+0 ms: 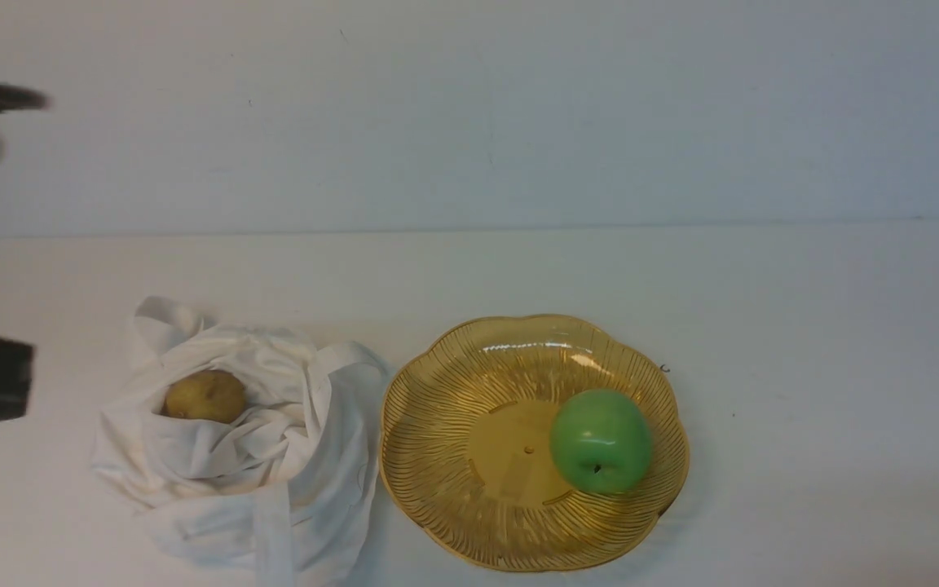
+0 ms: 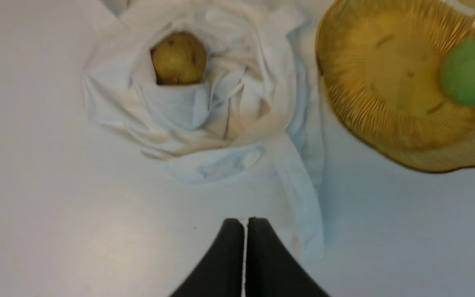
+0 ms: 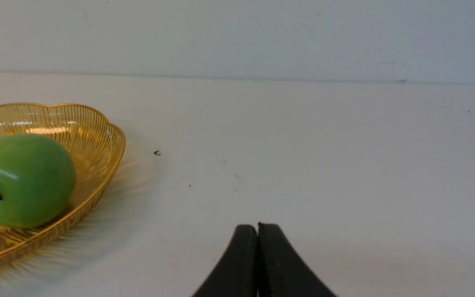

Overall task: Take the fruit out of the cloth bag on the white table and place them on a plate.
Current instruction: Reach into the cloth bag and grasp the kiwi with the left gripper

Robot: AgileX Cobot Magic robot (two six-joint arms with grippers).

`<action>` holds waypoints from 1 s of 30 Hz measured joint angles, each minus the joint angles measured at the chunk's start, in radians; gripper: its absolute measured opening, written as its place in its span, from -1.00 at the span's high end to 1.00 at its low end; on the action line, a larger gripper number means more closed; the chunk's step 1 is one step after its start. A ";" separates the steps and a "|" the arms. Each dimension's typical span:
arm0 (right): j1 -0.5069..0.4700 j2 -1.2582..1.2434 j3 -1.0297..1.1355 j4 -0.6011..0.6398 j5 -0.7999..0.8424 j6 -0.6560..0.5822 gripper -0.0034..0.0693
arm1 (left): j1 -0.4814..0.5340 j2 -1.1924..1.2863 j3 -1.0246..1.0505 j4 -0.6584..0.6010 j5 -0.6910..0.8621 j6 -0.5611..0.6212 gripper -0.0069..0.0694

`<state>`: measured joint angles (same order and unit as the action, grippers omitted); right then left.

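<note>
Your left end effector [image 2: 245, 225], jaws together and empty, hangs over the table [image 2: 56, 206] near the cloth bag [image 2: 237, 136]. Your right end effector [image 3: 257, 227], likewise together, hangs beside the plate [image 1: 437, 456]. Fruit [image 1: 204, 396] lies in the bag's mouth, left of the plate; green apple [image 1: 600, 440] rests on it.

White table [image 1: 804, 326]: cloth bag [image 1: 290, 481], plate [image 1: 445, 456].

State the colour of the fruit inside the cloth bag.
Dull yellowish-brown fruit, faintly speckled; left wrist view shows it best.
</note>
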<state>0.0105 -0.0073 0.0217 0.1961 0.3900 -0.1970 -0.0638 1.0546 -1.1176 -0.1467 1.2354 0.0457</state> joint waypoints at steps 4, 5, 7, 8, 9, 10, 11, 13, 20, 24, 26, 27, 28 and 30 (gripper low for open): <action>0.000 0.000 0.000 0.000 0.000 0.000 0.94 | -0.021 0.250 -0.082 0.010 -0.001 0.045 0.84; 0.000 0.000 0.000 0.000 0.000 0.000 0.94 | -0.039 0.316 -0.109 0.022 -0.001 0.050 0.84; 0.000 0.000 0.000 0.000 0.000 0.000 0.94 | -0.071 0.407 -0.147 0.052 -0.004 0.052 0.84; 0.000 0.000 0.000 0.000 0.000 0.000 0.94 | -0.077 0.422 -0.158 0.060 -0.004 0.052 0.84; 0.000 0.000 0.000 0.000 0.000 0.000 0.94 | -0.087 0.449 -0.171 0.074 -0.005 0.049 0.84; 0.000 0.000 0.000 0.000 0.000 0.000 0.94 | -0.101 0.484 -0.186 0.096 -0.006 0.043 0.84; 0.000 0.000 0.000 0.000 0.000 0.000 0.94 | -0.107 0.508 -0.194 0.111 -0.008 0.034 0.84; 0.000 0.000 0.000 0.000 0.000 0.000 0.94 | -0.110 0.540 -0.201 0.133 -0.013 0.014 0.84; 0.000 0.000 0.000 0.000 0.000 0.000 0.94 | -0.110 0.621 -0.203 0.162 -0.127 -0.007 0.83; 0.000 0.000 0.000 0.000 0.000 0.000 0.94 | -0.110 0.648 -0.203 0.209 -0.199 -0.007 0.72; 0.000 0.000 0.000 0.000 0.000 0.000 0.94 | -0.110 0.665 -0.203 0.232 -0.224 -0.007 0.59; 0.000 0.000 0.000 0.000 0.000 0.000 0.94 | -0.110 0.674 -0.203 0.242 -0.233 -0.007 0.50; 0.000 0.000 0.000 0.000 0.000 0.000 0.94 | -0.110 0.682 -0.203 0.247 -0.238 -0.007 0.44; 0.000 0.000 0.000 0.000 0.000 0.000 0.94 | -0.110 0.701 -0.203 0.261 -0.257 -0.007 0.18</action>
<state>0.0105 -0.0073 0.0217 0.1961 0.3900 -0.1970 -0.1741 1.7555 -1.3211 0.1141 0.9782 0.0387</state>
